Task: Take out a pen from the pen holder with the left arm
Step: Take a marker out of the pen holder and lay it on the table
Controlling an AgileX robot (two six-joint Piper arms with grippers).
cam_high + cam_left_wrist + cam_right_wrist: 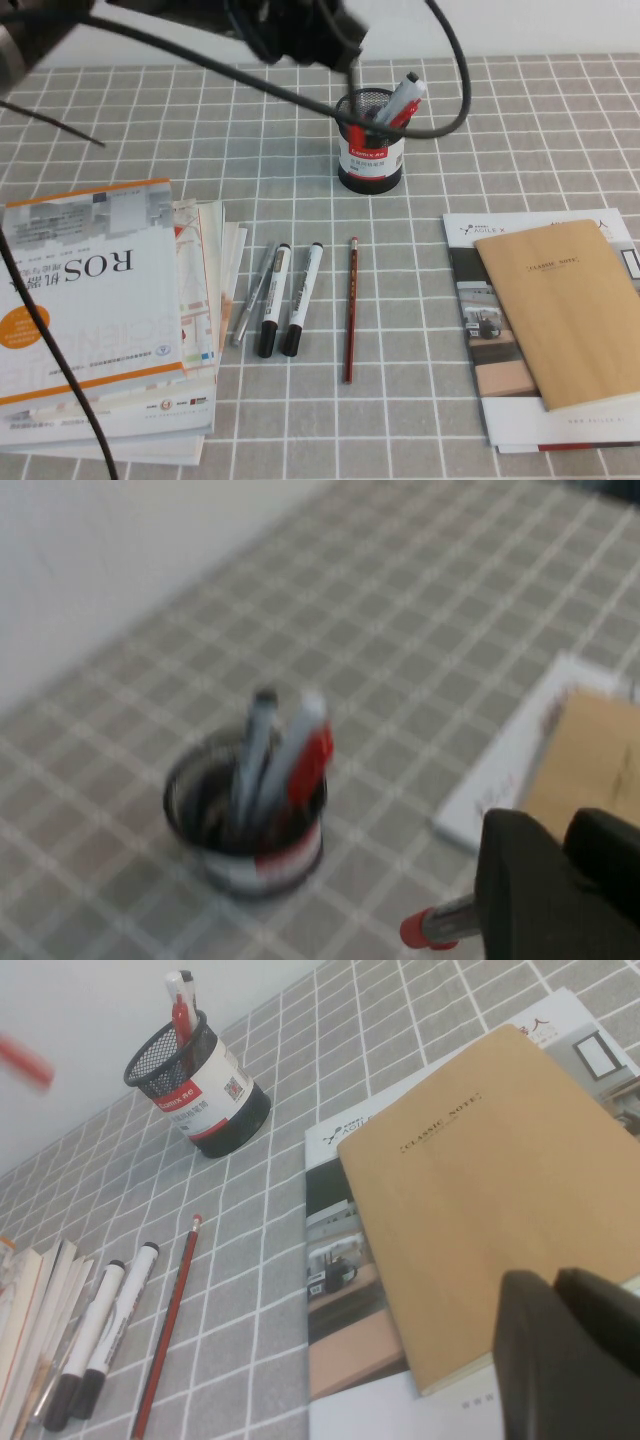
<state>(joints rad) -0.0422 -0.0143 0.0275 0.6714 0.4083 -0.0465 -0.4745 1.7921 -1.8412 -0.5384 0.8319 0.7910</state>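
The black mesh pen holder [368, 150] stands at the back of the table with a red-and-white marker [405, 98] and other pens leaning in it. In the left wrist view the holder [245, 825] sits well below my left gripper [568, 845], which is raised above the table. That gripper is shut on a grey pen with a red cap [432, 928], which sticks out sideways from the fingers. In the high view the left arm [295, 30] is a dark blur above the holder. My right gripper [555, 1290] hangs shut short of the tan notebook [480, 1180].
On the checked cloth lie two black-and-white markers [285, 300], a silver pen [252, 295] and a red pencil [351, 310]. A stack of books [95, 310] fills the left side. The tan notebook [565, 310] lies on brochures at the right. Cables [200, 60] cross the back.
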